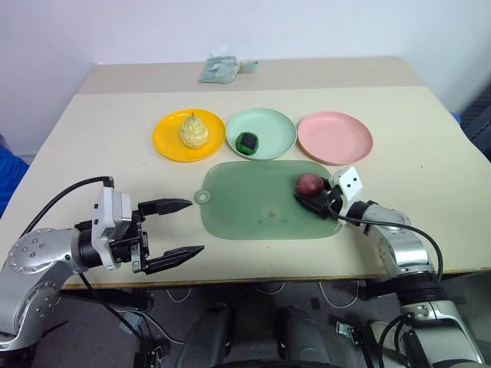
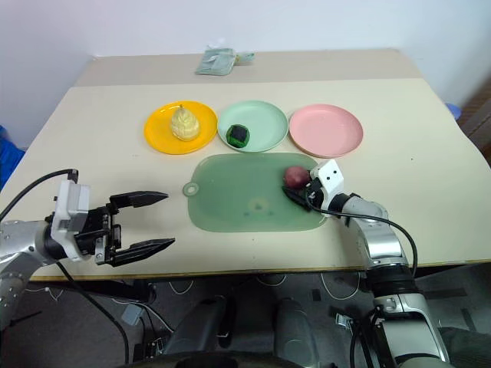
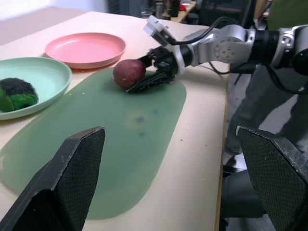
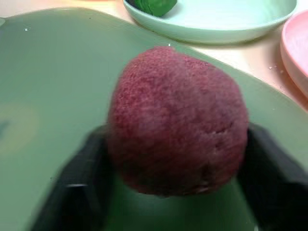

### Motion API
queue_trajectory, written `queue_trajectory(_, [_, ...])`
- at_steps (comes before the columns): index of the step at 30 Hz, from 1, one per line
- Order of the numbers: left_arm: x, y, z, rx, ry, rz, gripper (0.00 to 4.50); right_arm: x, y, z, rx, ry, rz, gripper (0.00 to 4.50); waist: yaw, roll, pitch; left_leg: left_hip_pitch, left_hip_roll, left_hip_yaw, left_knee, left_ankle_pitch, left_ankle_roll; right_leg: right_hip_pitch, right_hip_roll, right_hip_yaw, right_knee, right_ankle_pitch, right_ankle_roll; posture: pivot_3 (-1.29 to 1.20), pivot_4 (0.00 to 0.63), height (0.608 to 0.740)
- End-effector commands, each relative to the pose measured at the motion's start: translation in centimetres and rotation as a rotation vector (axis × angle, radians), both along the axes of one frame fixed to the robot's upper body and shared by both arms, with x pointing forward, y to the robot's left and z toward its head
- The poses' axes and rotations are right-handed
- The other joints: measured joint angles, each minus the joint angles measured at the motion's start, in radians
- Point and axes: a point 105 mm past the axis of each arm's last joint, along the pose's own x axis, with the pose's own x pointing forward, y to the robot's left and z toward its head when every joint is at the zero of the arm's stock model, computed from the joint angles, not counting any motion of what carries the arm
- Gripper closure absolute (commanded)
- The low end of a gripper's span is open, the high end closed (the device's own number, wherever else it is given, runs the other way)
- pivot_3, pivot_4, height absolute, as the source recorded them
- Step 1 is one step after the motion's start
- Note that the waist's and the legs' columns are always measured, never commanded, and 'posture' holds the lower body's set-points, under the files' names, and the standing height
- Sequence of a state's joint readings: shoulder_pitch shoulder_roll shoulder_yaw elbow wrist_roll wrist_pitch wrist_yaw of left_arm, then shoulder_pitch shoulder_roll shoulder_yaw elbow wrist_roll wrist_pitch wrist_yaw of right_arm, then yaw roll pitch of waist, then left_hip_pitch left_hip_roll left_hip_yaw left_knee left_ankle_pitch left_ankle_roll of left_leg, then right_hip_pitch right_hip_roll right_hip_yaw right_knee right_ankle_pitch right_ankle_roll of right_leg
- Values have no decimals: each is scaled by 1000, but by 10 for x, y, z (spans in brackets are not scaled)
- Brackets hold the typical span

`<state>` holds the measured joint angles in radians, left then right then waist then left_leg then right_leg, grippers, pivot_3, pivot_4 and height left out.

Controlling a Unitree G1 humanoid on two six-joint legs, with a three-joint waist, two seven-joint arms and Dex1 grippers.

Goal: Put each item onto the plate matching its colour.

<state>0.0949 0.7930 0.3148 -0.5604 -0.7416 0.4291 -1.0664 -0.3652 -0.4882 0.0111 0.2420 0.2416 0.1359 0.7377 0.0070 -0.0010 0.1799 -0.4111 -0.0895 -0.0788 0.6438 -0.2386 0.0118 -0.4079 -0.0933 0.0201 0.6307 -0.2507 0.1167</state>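
STATE: right gripper (image 1: 316, 201) jaws closed on red lump (image 1: 308, 184), on green board (image 1: 253, 207) near its back right corner | left gripper (image 1: 178, 228) jaws wide, empty | RISK: rounded lump may slip before pink plate (image 1: 335, 136)

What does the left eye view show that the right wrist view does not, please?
Left eye view alone: the yellow plate with the yellow cone, the open left end effector, the table. Right wrist view alone: the red lump up close between black fingers. Both: green board, green plate, pink plate.
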Motion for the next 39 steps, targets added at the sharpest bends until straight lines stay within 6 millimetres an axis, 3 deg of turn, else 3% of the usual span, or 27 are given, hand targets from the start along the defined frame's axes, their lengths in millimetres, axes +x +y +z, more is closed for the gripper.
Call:
queue_trajectory(1, [-2, -1, 6, -13, -35, 13, 0, 5, 1, 36, 51, -116, 0, 2114, 0, 0, 0, 0, 0, 0, 0, 0, 0, 0, 0, 0, 0, 0, 0, 0, 150, 740])
queue_trajectory(5, [2, -1, 1, -21, -29, 65, 0, 15, 2, 64, 106, -161, 12, 2114, -1, 0, 0, 0, 0, 0, 0, 0, 0, 0, 0, 0, 0, 0, 0, 0, 150, 740])
queue_trajectory(9, [3, -3, -5, -25, -6, 96, 0, 47, -13, 82, 107, -163, -66, 2114, -10, 0, 0, 0, 0, 0, -1, 0, 0, 0, 0, 0, 0, 0, 0, 0, 150, 740])
queue_trajectory(14, [0, -8, 3, -70, -8, 71, 0, 89, -30, 94, 120, -130, -206, 2114, -19, 1, 1, 0, 0, 1, -2, 0, 0, 0, 0, 0, -1, 0, 0, 0, 150, 740])
queue_trajectory(17, [-4, -11, 9, -76, -15, 53, 0, 104, -40, 89, 99, -89, -316, 2114, -25, 1, 1, 0, 0, 1, -3, 0, 0, -1, 0, 0, -1, 0, 0, 0, 150, 740])
queue_trajectory(24, [-7, -14, 17, -70, -32, 55, 0, 111, -43, 70, 51, -31, -422, 2114, -27, 1, 1, 1, 0, 1, -12, 5, -8, -5, 0, 1, -1, 0, -1, 0, 150, 740])
queue_trajectory(25, [-7, -15, 18, -72, -34, 59, 0, 111, -42, 67, 47, -22, -428, 1361, -28, 1, 1, 1, 0, 1, -12, 5, -8, -5, 0, 1, -1, 0, -1, 0, 150, 740])
queue_trajectory(27, [-6, -16, 19, -71, -40, 71, 0, 111, -41, 62, 29, -14, -436, 661, -28, 1, 1, 1, 1, 1, -13, 5, -8, -5, 1, 1, -1, 0, -1, 0, 150, 740])
queue_trajectory(28, [-5, -16, 19, -65, -41, 87, 0, 111, -41, 61, 23, -18, -438, 107, -28, 1, 1, 1, 1, 1, -13, 5, -8, -5, 1, 1, 0, 0, -1, 0, 150, 740])
queue_trajectory(33, [3, -18, 13, -29, -42, 153, 0, 111, -40, 73, 24, -69, -402, 107, -28, 1, 1, 1, 1, 1, -12, 5, -8, -5, 4, 2, 0, 0, -1, 0, 150, 740])
queue_trajectory(39, [22, -9, 15, -60, -139, 289, 0, 94, -48, 117, 70, -238, -201, 107, -24, 2, 2, 1, 1, 1, -12, 5, -7, -5, 4, 1, -1, 0, -1, 0, 150, 740])
